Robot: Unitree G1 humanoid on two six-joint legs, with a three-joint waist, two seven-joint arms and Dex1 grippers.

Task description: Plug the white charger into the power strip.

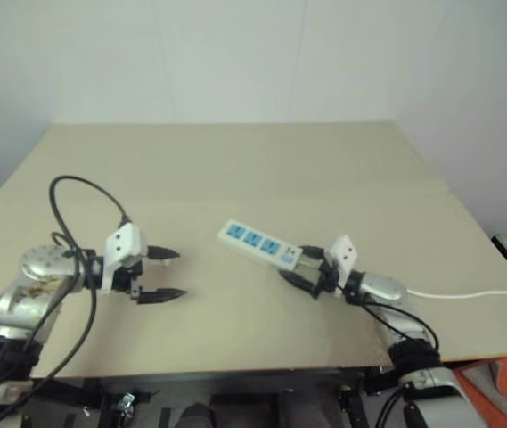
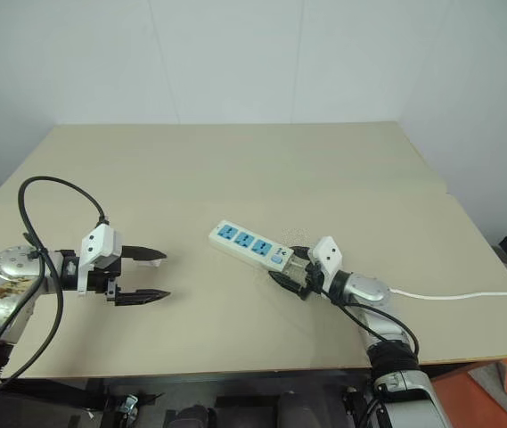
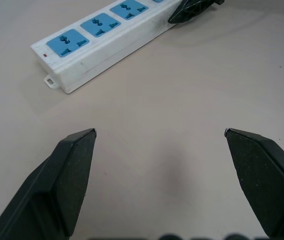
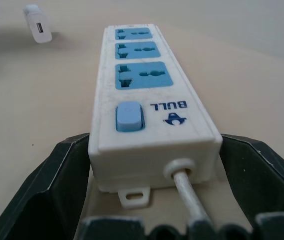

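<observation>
- The right gripper point(image 4: 151, 200) has its two black fingers spread wide around the switch end of the power strip point(image 2: 251, 245), one finger on each long side. Whether they touch the casing I cannot tell. This looks like a bracing grip, meant to keep the strip from sliding when a plug is pushed in.
- The cord point(image 2: 467, 295) leaves that same end between the fingers and runs back along the right arm.
- The strip lies flat on the table point(image 2: 235, 160), blue sockets up. Its long axis runs straight away from the right gripper, with all three sockets free.
- The white charger point(image 4: 38, 29) lies on the table beyond the strip's far end and off to one side, close to the left gripper.
- The left gripper point(image 1: 166, 274) hovers wide open and empty, pointing toward the strip's far end; it probably has to fetch the charger.
</observation>
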